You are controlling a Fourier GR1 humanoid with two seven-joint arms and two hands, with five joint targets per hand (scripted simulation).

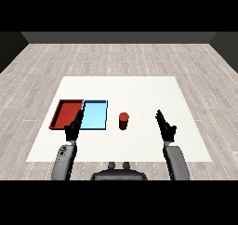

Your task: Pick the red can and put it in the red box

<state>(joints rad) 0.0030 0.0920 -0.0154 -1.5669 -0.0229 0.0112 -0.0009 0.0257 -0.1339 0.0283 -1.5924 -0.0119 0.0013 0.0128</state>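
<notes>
A small red can (123,121) stands upright on the white table (139,94), just right of the light blue tray (94,115). The red tray (66,114) lies at the left, touching the blue one. My right hand (165,125) hovers to the right of the can, a clear gap away, fingers straight and pointing forward. My left hand (74,127) is raised over the near edges of the two trays, fingers also straight. Neither hand holds anything.
The table's near edge runs beneath both forearms. Grey wood floor surrounds the table on all sides.
</notes>
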